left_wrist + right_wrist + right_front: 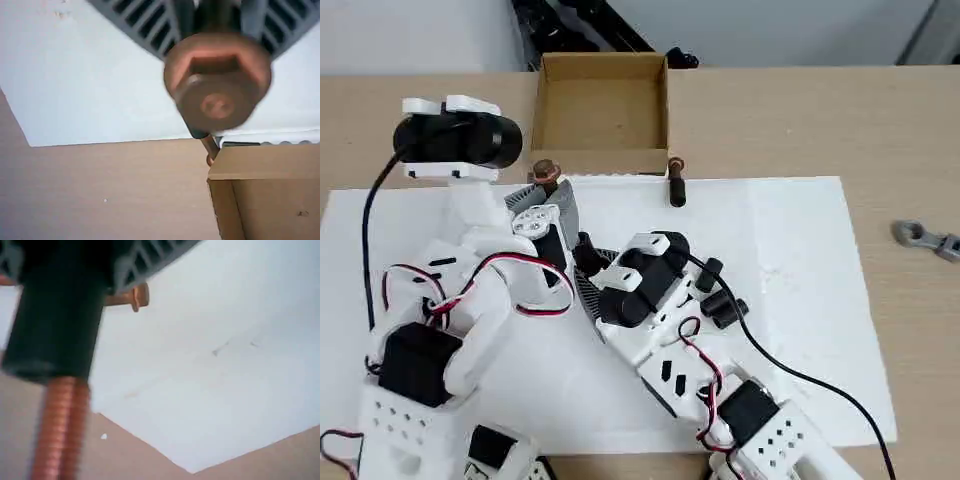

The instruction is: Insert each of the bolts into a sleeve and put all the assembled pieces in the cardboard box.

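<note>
Bolt [217, 82] sits squeezed between the left gripper [548, 192] jaws; the right gripper [586, 256] jaws hug a sleeve [57, 320] with thread poking out (joined, I think). Cardboard box [666, 100] comes next.

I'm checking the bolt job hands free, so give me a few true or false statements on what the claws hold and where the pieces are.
1. The left claw grips a copper bolt with a hex head. True.
2. The loose assembled piece lies inside the cardboard box. False: it lies on the white board, just outside the box's corner.
3. The right claw holds a black sleeve with a threaded bolt end sticking out of it. True.
4. The wrench lies on the white board. False: it lies on the bare wooden table, off the board's edge.
</note>
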Available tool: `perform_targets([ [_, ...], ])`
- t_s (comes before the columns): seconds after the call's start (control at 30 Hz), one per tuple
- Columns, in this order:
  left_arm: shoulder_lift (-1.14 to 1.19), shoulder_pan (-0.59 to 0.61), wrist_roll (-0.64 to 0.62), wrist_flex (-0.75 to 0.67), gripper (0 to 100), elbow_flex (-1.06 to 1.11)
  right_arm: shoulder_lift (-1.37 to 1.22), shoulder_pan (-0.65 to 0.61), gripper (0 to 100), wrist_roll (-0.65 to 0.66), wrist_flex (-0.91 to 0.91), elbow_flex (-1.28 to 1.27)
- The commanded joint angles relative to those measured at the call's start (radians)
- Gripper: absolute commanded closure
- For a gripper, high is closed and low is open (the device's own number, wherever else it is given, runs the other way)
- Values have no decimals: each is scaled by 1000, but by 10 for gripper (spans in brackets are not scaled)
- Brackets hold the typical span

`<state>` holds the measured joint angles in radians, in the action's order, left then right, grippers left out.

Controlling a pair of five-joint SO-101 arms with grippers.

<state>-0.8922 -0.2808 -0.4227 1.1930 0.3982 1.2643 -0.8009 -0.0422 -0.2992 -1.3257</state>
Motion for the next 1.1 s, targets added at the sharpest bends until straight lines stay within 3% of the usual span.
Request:
perform_targets([
  [0.0, -18, 2, 3, -11, 994, -18, 15, 1, 997, -6, -1, 55],
  [0.37, -17, 5, 3, -98, 994, 73, 15, 1, 997, -6, -1, 57],
  [0.83, -23, 2, -12, -61, 991, 64, 15, 1, 997, -6, -1, 57],
  [1.07, -23, 0, -12, -25, 869, 62, 15, 1, 997, -6, 1, 57],
])
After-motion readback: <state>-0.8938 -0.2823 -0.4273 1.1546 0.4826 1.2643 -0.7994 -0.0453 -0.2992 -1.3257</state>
